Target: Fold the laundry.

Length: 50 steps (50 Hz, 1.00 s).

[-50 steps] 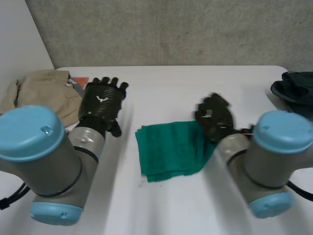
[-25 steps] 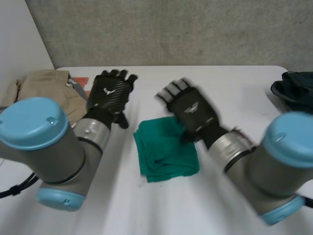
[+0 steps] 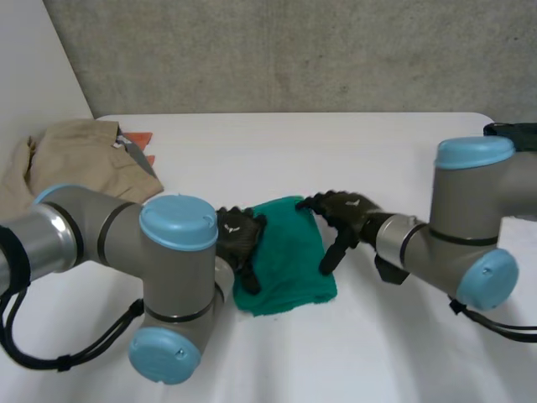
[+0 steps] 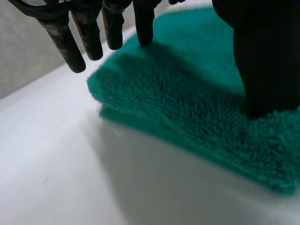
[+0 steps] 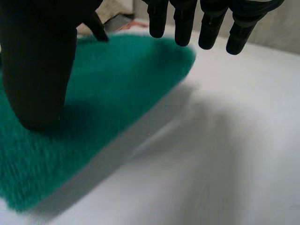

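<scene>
Folded green terry towel [image 3: 285, 256] lies at the middle of the white worktop [image 3: 277, 151]. Left hand [image 3: 237, 239] rests on its left edge, right hand [image 3: 342, 211] on its right edge. Both are released, fingers straight, thumbs pressing the pile.

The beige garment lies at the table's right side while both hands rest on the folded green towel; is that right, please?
Not quite: the head view shows the beige garment at the left side of the table. The left hand and the right hand do rest on the folded green towel.
</scene>
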### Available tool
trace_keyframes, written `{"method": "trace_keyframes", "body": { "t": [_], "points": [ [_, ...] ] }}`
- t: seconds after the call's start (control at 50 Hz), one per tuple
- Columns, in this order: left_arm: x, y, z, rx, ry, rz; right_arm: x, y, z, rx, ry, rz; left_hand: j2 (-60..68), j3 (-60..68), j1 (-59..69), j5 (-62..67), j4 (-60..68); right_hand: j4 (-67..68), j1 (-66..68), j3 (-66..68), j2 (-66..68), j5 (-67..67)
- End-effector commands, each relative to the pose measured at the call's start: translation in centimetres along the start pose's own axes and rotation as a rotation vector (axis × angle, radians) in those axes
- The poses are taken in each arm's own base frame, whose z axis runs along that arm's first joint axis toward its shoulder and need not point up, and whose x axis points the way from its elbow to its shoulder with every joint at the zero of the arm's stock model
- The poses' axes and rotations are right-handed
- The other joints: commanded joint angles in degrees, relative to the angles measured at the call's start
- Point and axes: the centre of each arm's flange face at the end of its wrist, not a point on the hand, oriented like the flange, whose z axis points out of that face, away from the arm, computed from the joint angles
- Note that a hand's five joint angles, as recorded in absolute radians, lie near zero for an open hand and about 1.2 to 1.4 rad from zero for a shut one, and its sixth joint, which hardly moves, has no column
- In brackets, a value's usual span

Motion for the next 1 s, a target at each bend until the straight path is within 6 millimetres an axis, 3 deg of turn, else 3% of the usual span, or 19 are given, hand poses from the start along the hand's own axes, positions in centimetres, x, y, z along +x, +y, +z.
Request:
{"method": "trace_keyframes", "body": {
  "t": [0.02, 0.14, 0.2, 0.26, 0.32, 0.38, 0.46, 0.56, 0.64, 0.82, 1.0],
  "points": [
    [-0.2, 0.9, -0.4, -0.031, -0.012, 0.069, -0.6, 2.0, 1.2, -0.056, 0.03, -0.142, 0.11, -0.22, 0.43, -0.87, 0.31, -1.87, -3.17, -1.82, -1.98, -2.46],
    [-0.2, 0.8, -0.5, -0.027, -0.008, 0.108, -1.0, 1.0, 0.8, -0.047, 0.101, -0.277, -0.06, -0.39, 0.26, -1.04, 0.14, -1.87, -3.17, -1.82, -1.98, -2.46],
    [-0.2, 0.0, -0.8, -0.005, -0.01, 0.106, -1.6, -1.0, -0.3, 0.01, 0.122, -0.31, -0.73, -1.06, -0.41, -1.71, -0.53, -1.28, -2.58, -1.23, -1.39, -1.87],
    [-0.8, -2.5, -1.7, 0.069, -0.022, 0.083, -2.0, -3.0, -1.7, 0.086, 0.141, -0.335, -1.07, -1.4, -0.75, -2.04, -0.87, -1.29, -2.59, -1.23, -1.39, -1.87],
    [-1.4, -6.1, -3.5, 0.188, 0.003, 0.06, -2.7, -3.5, -2.7, 0.156, 0.149, -0.361, -1.57, -1.91, -1.25, -2.55, -1.38, -1.62, -2.92, -1.57, -1.73, -2.2],
    [-1.6, -7.9, -4.5, 0.253, 0.035, 0.052, -4.1, -4.0, -4.4, 0.251, 0.16, -0.403, -1.57, -1.91, -1.25, -2.55, -1.38, -1.87, -3.17, -1.82, -1.98, -2.46],
    [-2.2, -9.3, -5.5, 0.31, 0.091, 0.043, -6.3, -2.4, -5.8, 0.299, 0.131, -0.431, -1.57, -1.91, -1.25, -2.55, -1.38, -1.87, -3.17, -1.82, -1.98, -2.46],
    [-3.1, -9.3, -5.3, 0.316, 0.144, 0.032, -8.6, 2.4, -5.9, 0.238, 0.066, -0.46, -1.24, -1.57, -0.92, -2.21, -1.04, -1.45, -2.75, -1.4, -1.56, -2.04],
    [-3.0, -8.8, -5.1, 0.304, 0.173, 0.013, -8.4, 5.0, -4.8, 0.183, 0.08, -0.458, -0.9, -1.23, -0.58, -1.88, -0.7, -1.12, -2.42, -1.06, -1.23, -1.7],
    [-2.8, -8.3, -5.0, 0.288, 0.185, -0.005, -7.1, 6.1, -1.9, 0.196, 0.147, -0.491, -1.23, -1.57, -0.91, -2.21, -1.04, 2.74, 1.44, 2.8, 2.64, 2.16],
    [-2.8, -8.3, -4.9, 0.286, 0.184, -0.007, -6.8, 5.7, -0.4, 0.227, 0.152, -0.525, -1.4, -1.74, -1.08, -2.38, -1.21, 11.16, 9.86, 11.22, 11.06, 10.58]
  ]
}}
